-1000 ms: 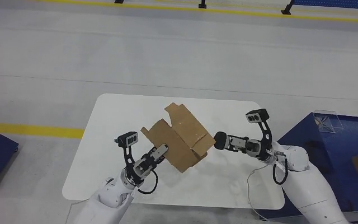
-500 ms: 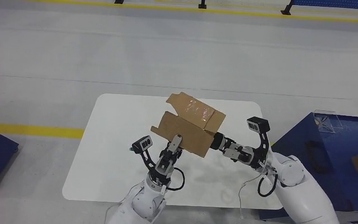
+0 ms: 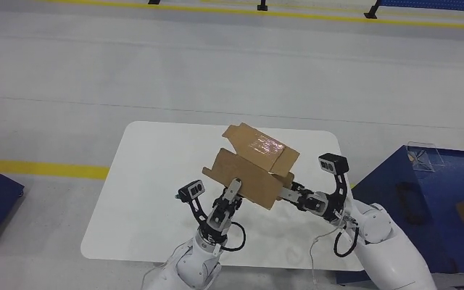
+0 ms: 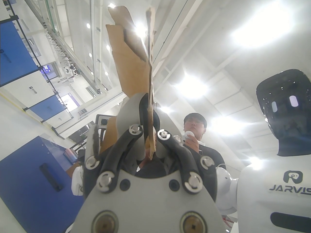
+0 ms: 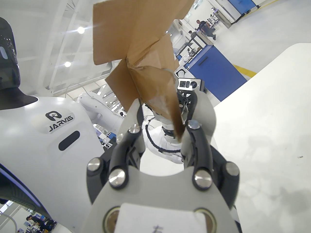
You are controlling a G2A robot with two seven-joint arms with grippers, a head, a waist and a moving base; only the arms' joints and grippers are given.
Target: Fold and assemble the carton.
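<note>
The brown cardboard carton [image 3: 250,170] hangs in the air over the middle of the white table [image 3: 156,170], half unfolded, with one taped panel facing up. My left gripper [image 3: 233,188] is under its near left edge. In the left wrist view that gripper [image 4: 148,122] is shut on a thin edge of the carton [image 4: 128,71]. My right gripper [image 3: 288,192] is closing on the near right corner. In the right wrist view its fingers [image 5: 160,120] are still open around a folded corner of the carton [image 5: 136,32], whose flaps spread above.
A blue cabinet [image 3: 420,192] stands just off the table's right end. The table top [image 5: 267,122] lies bare below the carton. A yellow floor line [image 3: 51,170] runs to the left. A person stands behind the robot in the left wrist view, away from the carton.
Both arms have drawn closer together and the carton has shifted a little to the right. It has turned so a taped panel now faces up. The left gripper is shut on the carton, and the right one is now closing.
</note>
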